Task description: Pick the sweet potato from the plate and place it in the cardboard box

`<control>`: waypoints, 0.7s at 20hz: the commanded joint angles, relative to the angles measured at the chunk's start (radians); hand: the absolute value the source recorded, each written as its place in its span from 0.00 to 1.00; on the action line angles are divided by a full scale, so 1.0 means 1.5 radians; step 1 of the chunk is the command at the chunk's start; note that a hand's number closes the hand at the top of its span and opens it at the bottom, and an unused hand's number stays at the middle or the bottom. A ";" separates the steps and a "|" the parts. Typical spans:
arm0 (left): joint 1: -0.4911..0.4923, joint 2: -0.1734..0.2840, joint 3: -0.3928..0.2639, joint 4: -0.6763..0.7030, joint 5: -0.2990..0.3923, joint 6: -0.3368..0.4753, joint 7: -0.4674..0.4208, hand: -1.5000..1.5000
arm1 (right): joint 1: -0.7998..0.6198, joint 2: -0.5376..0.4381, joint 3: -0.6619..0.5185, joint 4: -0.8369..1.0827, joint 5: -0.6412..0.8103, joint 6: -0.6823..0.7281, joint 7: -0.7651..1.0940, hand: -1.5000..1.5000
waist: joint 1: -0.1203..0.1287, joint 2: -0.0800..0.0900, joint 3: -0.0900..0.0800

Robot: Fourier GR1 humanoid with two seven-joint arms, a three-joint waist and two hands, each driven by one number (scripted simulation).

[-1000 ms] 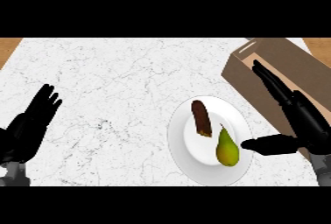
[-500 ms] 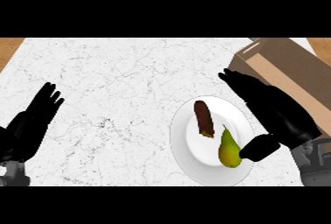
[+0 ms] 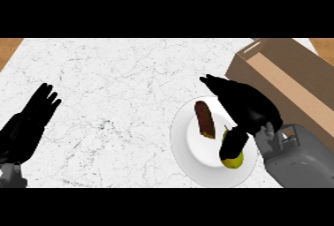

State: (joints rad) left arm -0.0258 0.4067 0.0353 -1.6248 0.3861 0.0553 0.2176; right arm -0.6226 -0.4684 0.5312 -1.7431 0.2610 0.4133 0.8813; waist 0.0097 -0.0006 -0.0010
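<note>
Head view — right robot hand [image 3: 251,108] open, over plate [image 3: 189,154], sweet potato [image 3: 205,119] untouched

white marble counter [image 3: 117,79], grey veins; wood strip at corners.

Right hand [image 3: 251,108] covered the plate's [image 3: 189,152] right rim and most of the pear [image 3: 233,161], cardboard box [image 3: 287,75] ran past the right edge, left hand [image 3: 29,123] was cut off at the left edge, bench [image 3: 117,79] cropped below.
</note>
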 commanded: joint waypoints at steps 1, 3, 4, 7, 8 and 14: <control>-0.031 -0.023 -0.005 -0.016 -0.019 0.028 0.036 0.50 | -0.003 0.058 -0.004 0.013 0.010 0.044 0.053 0.00 | -0.004 0.000 0.001; 0.049 -0.033 0.001 -0.051 -0.020 0.007 0.003 0.50 | 0.028 0.049 -0.003 0.011 0.039 0.048 0.030 0.00 | -0.002 -0.001 0.001; 0.053 -0.031 0.003 -0.040 -0.029 -0.006 -0.020 0.50 | 0.042 0.037 -0.012 -0.010 0.030 0.066 0.040 0.00 | -0.004 -0.001 0.001; 0.010 -0.041 0.011 0.017 -0.032 -0.019 -0.020 0.50 | -0.009 0.062 -0.055 0.049 0.031 0.101 0.019 0.00 | -0.004 0.001 0.000; 0.017 -0.035 0.021 -0.023 -0.028 -0.014 0.003 0.50 | 0.054 0.038 -0.044 0.048 0.075 0.072 -0.050 0.00 | -0.004 0.000 0.001; -0.011 -0.052 0.025 -0.036 -0.046 -0.009 0.048 0.50 | 0.058 0.106 -0.056 0.058 0.135 0.088 -0.069 0.00 | -0.004 0.000 0.001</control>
State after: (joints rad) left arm -0.0104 0.3412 0.0696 -1.6374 0.3300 0.0250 0.2230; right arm -0.5373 -0.3540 0.4724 -1.6678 0.4206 0.5139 0.7964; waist 0.0034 -0.0001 -0.0001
